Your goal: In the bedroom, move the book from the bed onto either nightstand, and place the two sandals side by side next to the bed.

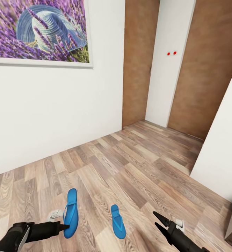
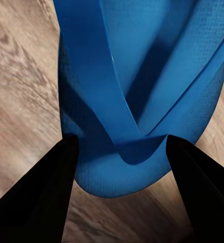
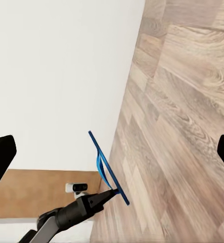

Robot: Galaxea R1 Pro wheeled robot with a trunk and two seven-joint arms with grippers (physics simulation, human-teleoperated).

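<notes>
Two blue flip-flops here. The left gripper point(image 1: 64, 226) is pinching one flip-flop point(image 1: 71, 212) by its edge and dangling it over the wood-plank floor point(image 1: 137, 168); the other flip-flop point(image 1: 118, 221) is lying flat at about 3 o'clock from it. They look thin, light and floppy, so I'd grab near the toe strap point(image 2: 112, 91). The right gripper point(image 1: 158, 222) is hanging spread and empty.

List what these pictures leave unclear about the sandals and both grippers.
- Left gripper contact: in the head view its tips meet the held sandal, hiding the closure; the left wrist view shows fingers flanking the sandal's end.
- Other sandal: whether it lies on the floor or hangs.
- Right gripper: open, empty; its arm is cut by the frame edge.
</notes>
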